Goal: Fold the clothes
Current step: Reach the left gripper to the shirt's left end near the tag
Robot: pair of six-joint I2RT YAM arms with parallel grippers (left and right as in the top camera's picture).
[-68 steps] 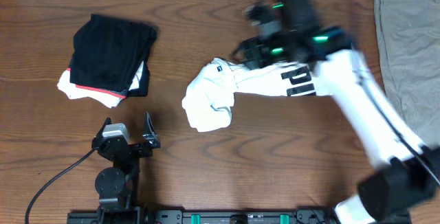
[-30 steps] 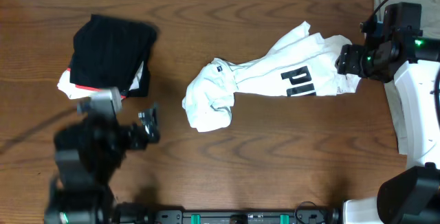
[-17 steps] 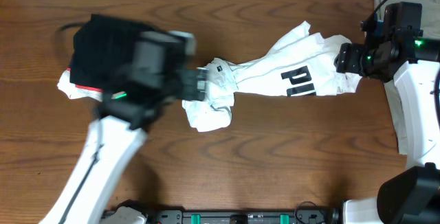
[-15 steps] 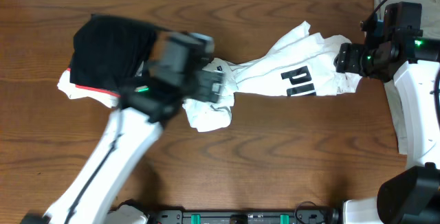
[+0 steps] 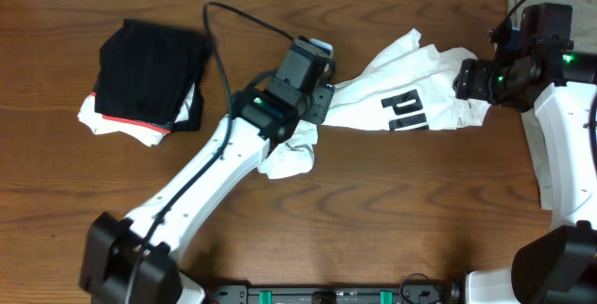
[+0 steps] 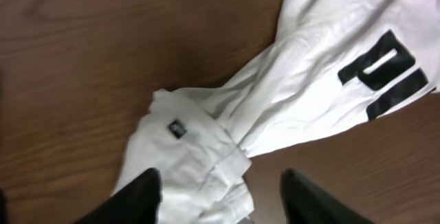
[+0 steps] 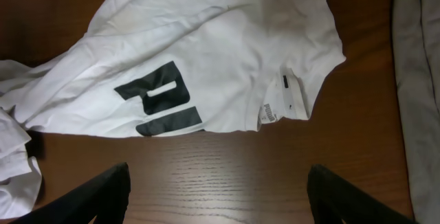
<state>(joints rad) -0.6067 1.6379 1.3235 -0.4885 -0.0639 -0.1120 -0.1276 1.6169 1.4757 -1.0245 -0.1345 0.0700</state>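
The clothes are one white T-shirt (image 5: 373, 99) with black block lettering (image 5: 406, 111), lying twisted and stretched across the table's middle. Its left end is bunched in a heap (image 5: 284, 155). My left gripper (image 5: 322, 103) hangs over the twisted middle. In the left wrist view the left gripper (image 6: 220, 200) is open, with bunched white cloth (image 6: 192, 162) and a small black tag (image 6: 177, 128) between its dark fingers. My right gripper (image 5: 465, 82) is at the shirt's right end. In its own view the right gripper (image 7: 220, 200) stands wide open over bare wood, the shirt (image 7: 206, 59) lying just beyond.
A black folded garment with a red edge (image 5: 149, 76) lies on something white at the back left. A flat olive-grey cloth (image 7: 419, 80) lies along the right edge, partly under the right arm. A black cable (image 5: 242, 24) loops behind the left arm.
The left arm has swung from the front left up over the shirt's middle, and its jaws have narrowed. The right arm has held still for the last second.
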